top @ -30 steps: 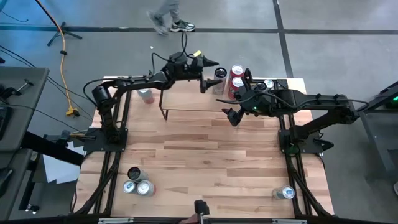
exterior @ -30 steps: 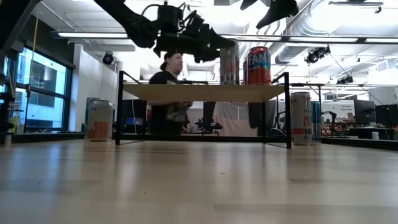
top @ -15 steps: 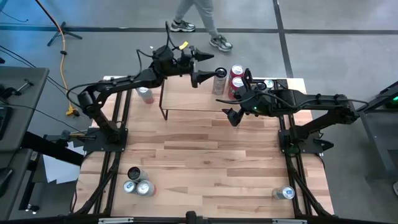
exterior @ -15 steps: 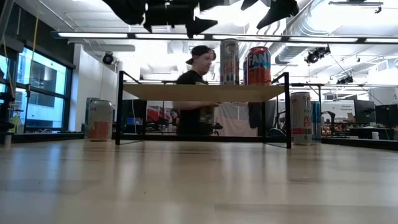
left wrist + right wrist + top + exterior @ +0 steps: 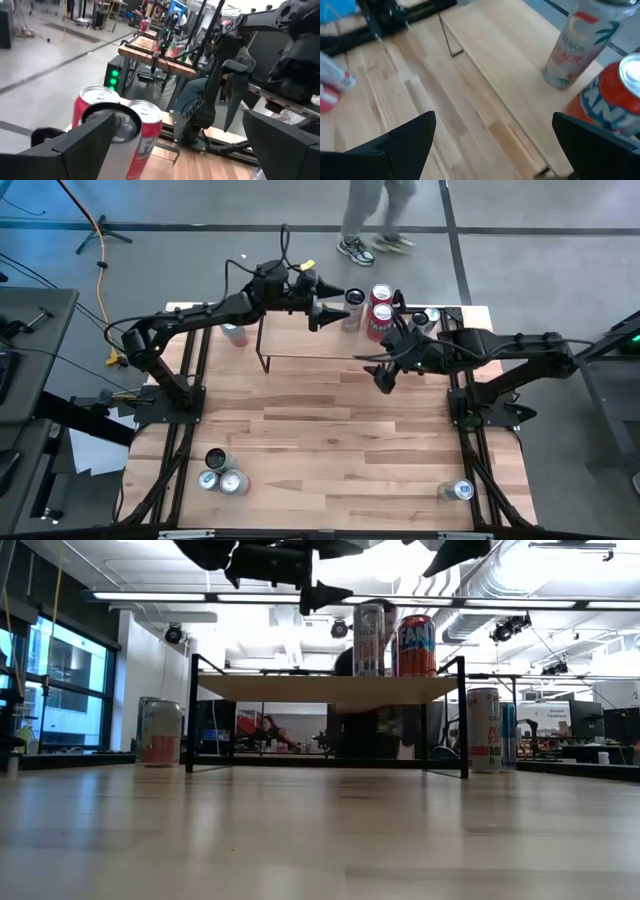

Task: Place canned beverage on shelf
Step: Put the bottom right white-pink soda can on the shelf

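Fingers of the left gripper [image 5: 330, 305] stand spread wide with nothing between them, hanging above the shelf [image 5: 305, 340] just beside the slim silver can [image 5: 352, 310] at its right end. A second ago this gripper was closer in at that can, which the low view then showed partly masked by the fingers; now the can stands upright and free on the plank, touching nothing but the wood, next to the red cans [image 5: 379, 313]. By my reading that means the placement is done and the arm is backing away. The right gripper [image 5: 385, 370] is likewise open and empty, and still hangs at the shelf's right end. The low view confirms what the overhead cannot: the cans sit flat on the shelf top, side by side, with another can [image 5: 484, 730] on the tabletop just past the right legs. The left wrist view shows three can tops close ahead of its own fingers. More cans [image 5: 222, 475] wait at the table's near left corner.
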Robot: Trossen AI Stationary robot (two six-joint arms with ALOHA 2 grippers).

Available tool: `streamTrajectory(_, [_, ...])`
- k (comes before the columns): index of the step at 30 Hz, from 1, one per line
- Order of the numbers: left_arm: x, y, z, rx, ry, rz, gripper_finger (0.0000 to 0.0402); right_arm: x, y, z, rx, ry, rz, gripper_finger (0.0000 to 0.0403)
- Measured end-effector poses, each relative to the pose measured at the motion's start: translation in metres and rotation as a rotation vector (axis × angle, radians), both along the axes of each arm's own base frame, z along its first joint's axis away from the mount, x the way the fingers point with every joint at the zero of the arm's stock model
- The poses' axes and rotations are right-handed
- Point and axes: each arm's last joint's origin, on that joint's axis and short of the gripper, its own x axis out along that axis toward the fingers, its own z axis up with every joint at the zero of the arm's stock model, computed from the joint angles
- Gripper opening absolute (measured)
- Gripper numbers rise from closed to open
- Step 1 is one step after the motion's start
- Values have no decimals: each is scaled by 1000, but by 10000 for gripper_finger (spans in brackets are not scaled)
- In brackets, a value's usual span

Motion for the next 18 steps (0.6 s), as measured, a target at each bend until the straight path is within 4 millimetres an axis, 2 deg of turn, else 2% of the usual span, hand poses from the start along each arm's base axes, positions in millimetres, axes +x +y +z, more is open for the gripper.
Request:
streamTrajectory(5, [4, -8, 0, -59, -7, -24, 399, -13, 9, -2, 8, 62, -2, 386])
streamTrajectory(8, [9, -21, 0, -49, -5, -79, 399, -26, 14, -2, 30, 99, -11, 385])
streamTrajectory(13, [23, -62, -9, 91, 85, -186, 399, -54, 17, 7, 47, 74, -64, 385])
streamTrajectory(16, [28, -87, -26, 222, 175, -140, 396, -73, 17, 14, 39, 18, -115, 385])
streamTrajectory(18, [30, -96, -35, 284, 205, -76, 388, -83, 17, 18, 30, -26, -150, 385])
